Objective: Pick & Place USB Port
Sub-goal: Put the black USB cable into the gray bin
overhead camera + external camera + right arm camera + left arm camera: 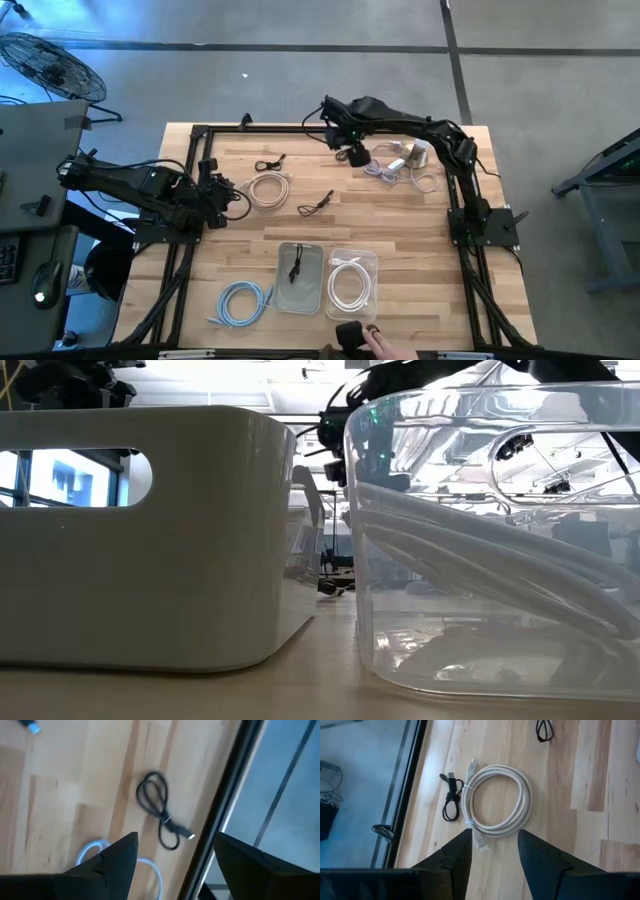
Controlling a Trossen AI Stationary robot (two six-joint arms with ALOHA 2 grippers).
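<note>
Even, cool light falls from overhead onto my table [400,250], leaving only faint shadows. At table height, ceiling lamps glare off the clear bin [500,540], and the room behind is hazy. My right wrist picture is smeared; my left is sharp.

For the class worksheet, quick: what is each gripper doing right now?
Left gripper: open, holding nothing, over the white cable.
Right gripper: open, holding nothing, above a black cable.

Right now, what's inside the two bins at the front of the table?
The white bin holds one small black cable. The clear bin holds a coiled white cable. Anything beneath the coil is hidden.
</note>
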